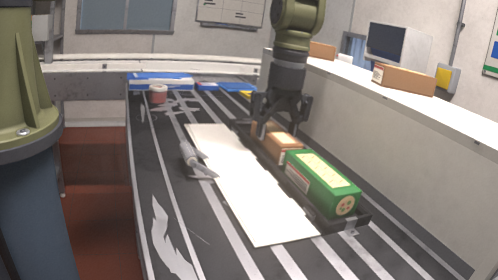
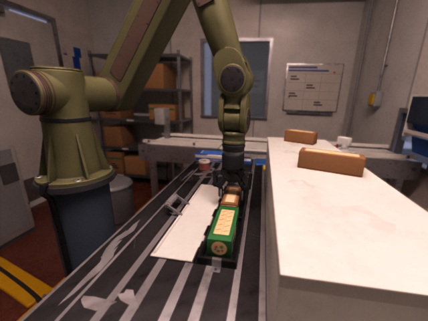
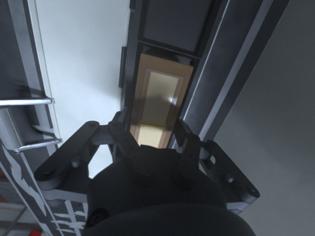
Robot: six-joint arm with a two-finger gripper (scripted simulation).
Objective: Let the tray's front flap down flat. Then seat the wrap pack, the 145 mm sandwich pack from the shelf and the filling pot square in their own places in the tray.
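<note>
The far end of the brown sandwich pack (image 1: 278, 141) (image 2: 230, 198) (image 3: 159, 97) is partly hidden behind my gripper (image 1: 279, 125) (image 2: 232, 186) (image 3: 152, 127), which stands open around it and holds nothing. The pack lies in the middle place of the long black tray (image 1: 305, 175) (image 2: 226, 221). The green wrap pack (image 1: 322, 181) (image 2: 223, 230) fills the tray's near end. The white front flap (image 1: 250, 180) (image 2: 188, 224) lies flat on the belt beside the tray. The red filling pot (image 1: 158, 93) (image 2: 204, 164) stands far up the belt, upright and apart from the tray.
A white shelf (image 2: 332, 207) runs along the tray's right side and carries two brown packs (image 2: 331, 161) (image 2: 300, 136). A metal clip tool (image 1: 192, 159) (image 2: 174, 204) lies on the belt left of the flap. Blue flat boxes (image 1: 160, 80) lie at the belt's far end.
</note>
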